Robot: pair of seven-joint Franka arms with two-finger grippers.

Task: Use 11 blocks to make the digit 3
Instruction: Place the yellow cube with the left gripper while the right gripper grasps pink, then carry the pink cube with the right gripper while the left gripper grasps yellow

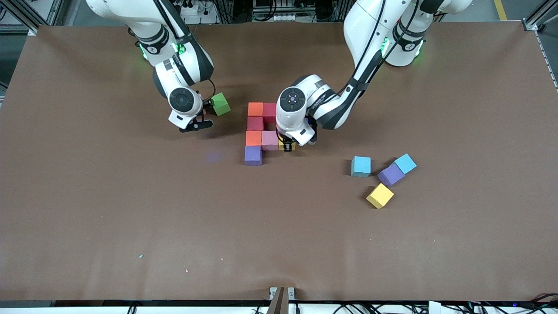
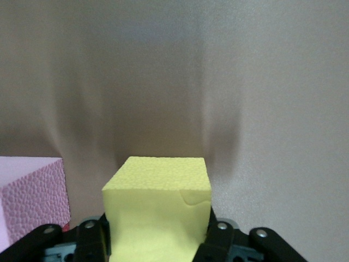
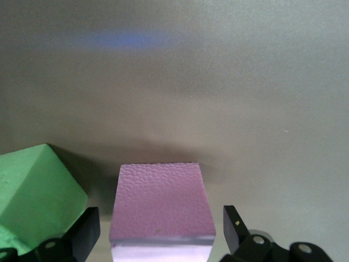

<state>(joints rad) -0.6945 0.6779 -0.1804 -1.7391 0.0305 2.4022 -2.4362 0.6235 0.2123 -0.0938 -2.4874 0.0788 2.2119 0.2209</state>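
Left pincer (image 1: 287, 147) is releasing the yellow block (image 2: 158, 210) beside the pink block (image 2: 30, 199) (flush seating advised); right pincer (image 3: 158, 229) is waiting, apart.

You are looking at a green cube (image 1: 220, 104) sitting tilted on the brown bench (image 1: 130, 209), toward the right arm's end. A few tiny specks (image 1: 141, 256) are lying on the bench nearer the front camera.
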